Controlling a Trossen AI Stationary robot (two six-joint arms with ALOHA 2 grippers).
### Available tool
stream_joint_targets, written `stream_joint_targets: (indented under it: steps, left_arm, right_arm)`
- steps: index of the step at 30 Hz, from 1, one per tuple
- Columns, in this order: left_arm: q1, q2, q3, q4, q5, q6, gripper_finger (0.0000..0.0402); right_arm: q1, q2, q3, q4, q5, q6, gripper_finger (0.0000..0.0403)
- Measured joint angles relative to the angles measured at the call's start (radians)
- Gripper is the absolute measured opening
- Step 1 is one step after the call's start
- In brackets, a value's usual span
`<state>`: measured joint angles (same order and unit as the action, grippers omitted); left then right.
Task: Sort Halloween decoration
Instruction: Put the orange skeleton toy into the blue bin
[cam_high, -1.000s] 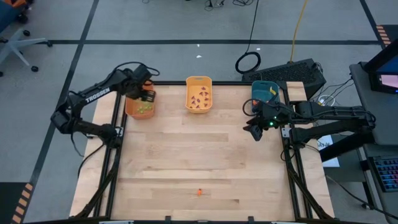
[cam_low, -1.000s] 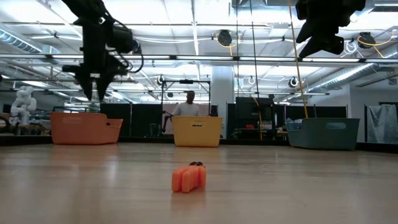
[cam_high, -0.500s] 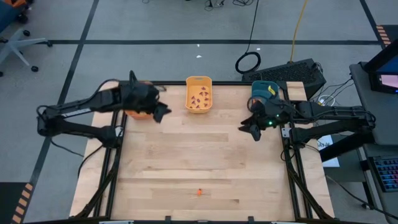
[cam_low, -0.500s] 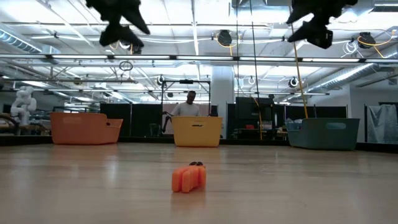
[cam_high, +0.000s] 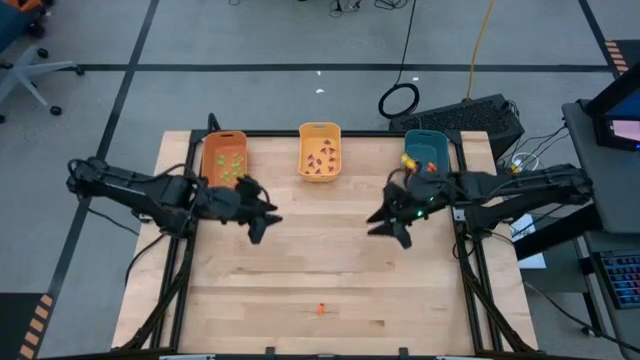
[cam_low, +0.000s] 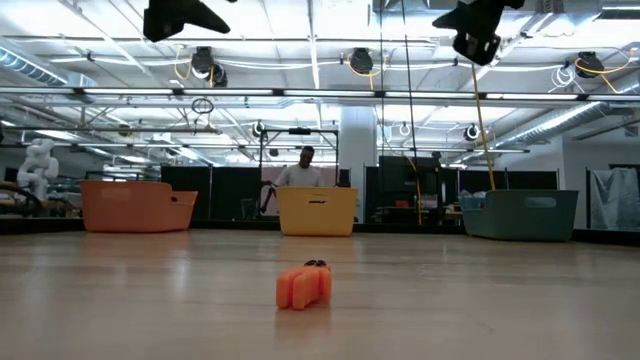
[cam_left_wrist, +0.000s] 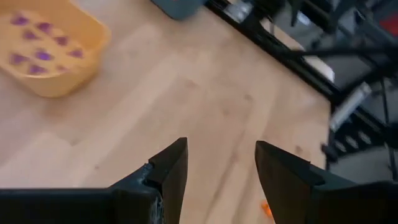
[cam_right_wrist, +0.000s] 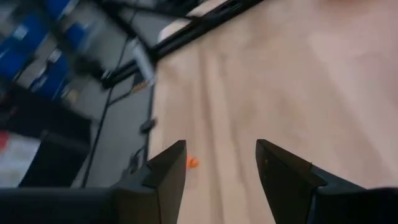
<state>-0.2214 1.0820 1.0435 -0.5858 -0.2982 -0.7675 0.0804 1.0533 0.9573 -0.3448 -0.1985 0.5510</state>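
One orange trinket (cam_high: 321, 309) lies alone on the wooden table near its front edge; it also shows in the low view (cam_low: 303, 286). My left gripper (cam_high: 265, 225) hovers open above the table's left middle, tilted down, with nothing between its fingers (cam_left_wrist: 217, 168). My right gripper (cam_high: 386, 228) hovers open above the right middle, just as bare (cam_right_wrist: 221, 165). Both wrist views show the orange trinket (cam_left_wrist: 266, 210) (cam_right_wrist: 192, 163) well ahead of the fingers.
Three bins stand along the far edge: an orange bin (cam_high: 224, 160) with green trinkets, a yellow bin (cam_high: 320, 152) with purple trinkets, and a teal bin (cam_high: 427, 150) with orange trinkets. A person (cam_low: 305, 170) stands in the room behind. Bare wood lies between the grippers.
My left gripper has swung away from above the orange bin, toward the table's near edge and middle, rising and turning from pointing down to slanting forward. My right gripper has shifted a little toward the table's middle and tipped up. The orange trinket has stayed put.
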Motion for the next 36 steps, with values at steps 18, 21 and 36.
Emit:
stream_joint_targets:
  steps: [18, 21, 36]
  left_arm:
    - [-0.262, 0.127, 0.0, -0.001, 0.018, -0.214, 0.0126]
    - [-0.289, 0.157, 0.0, 0.002, 0.004, -0.276, 0.0108]
    - [-0.356, 0.24, 0.019, 0.057, -0.089, -0.391, 0.0066]
  right_arm:
    - [0.343, 0.41, 0.0, 0.397, -0.036, -0.287, 0.0223]
    - [0.374, 0.489, 0.0, 0.506, 0.004, -0.339, 0.0248]
    - [0.354, 0.911, 0.0, 1.031, -0.042, -0.464, 0.0255]
